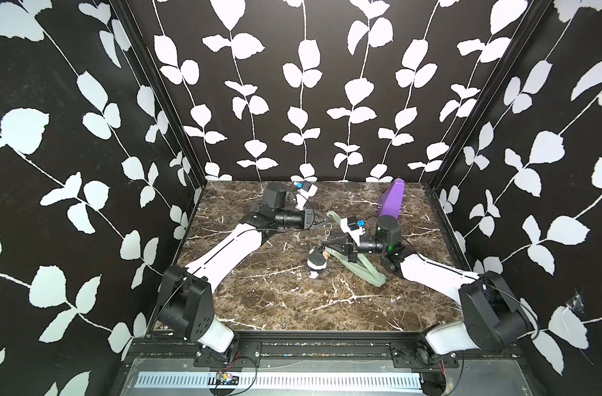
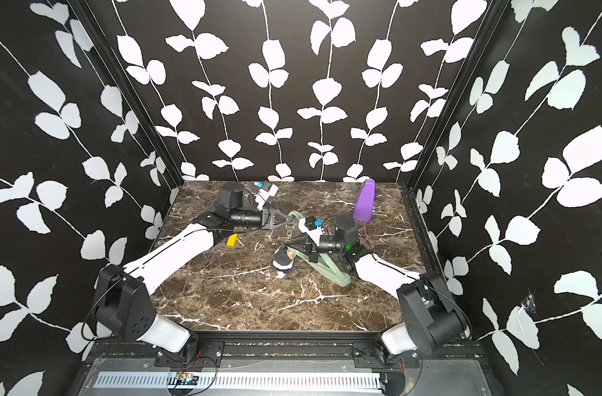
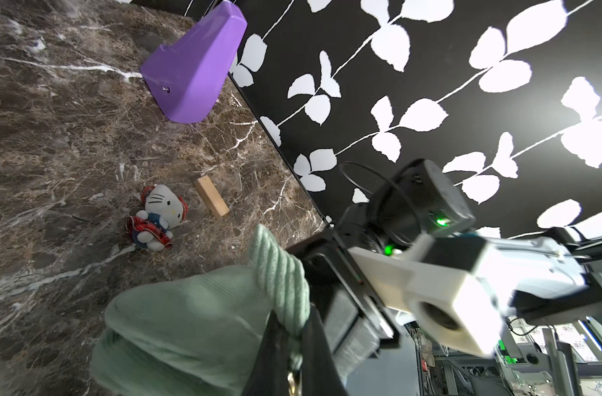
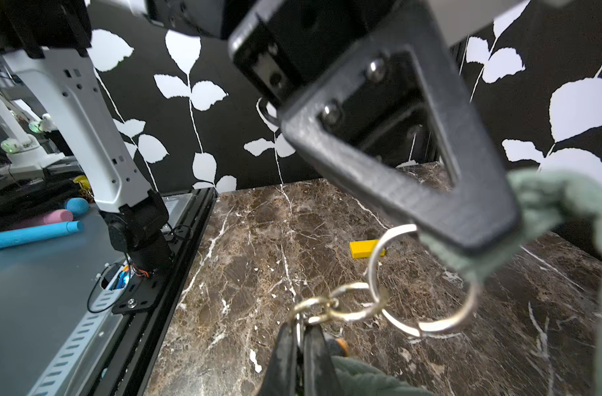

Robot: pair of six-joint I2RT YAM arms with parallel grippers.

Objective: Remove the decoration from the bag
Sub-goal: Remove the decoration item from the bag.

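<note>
Bag (image 1: 369, 271): sage-green and soft, lying mid-counter from the left claw toward the near right, under the right arm. Its far end is raised.
Decoration (image 1: 315, 262): a small black-and-white plush charm just left of the bag. It hangs by a chain of rings (image 4: 347, 303) from a large split ring (image 4: 426, 284), which appears threaded on the strap (image 3: 282, 274).
Left claw (image 1: 328, 222): closed, pinching the strap beside the split ring.
Right claw (image 4: 301, 343): closed on the small gold link at the charm's end of the chain.
Step in hand: probably working the split ring off the strap.
Doing it well: hold the left claw fixed as an anchor. Draw the chain so the ring's split meets the strap, and slide rather than yank, because the fabric will likely bunch.
Risk: the thin link could slip from the pinch.
Counter (image 1: 292, 301): dark marble, with a yellow block (image 2: 232, 240) to the left and a purple wedge (image 1: 391, 200) at the far right, both well apart.
</note>
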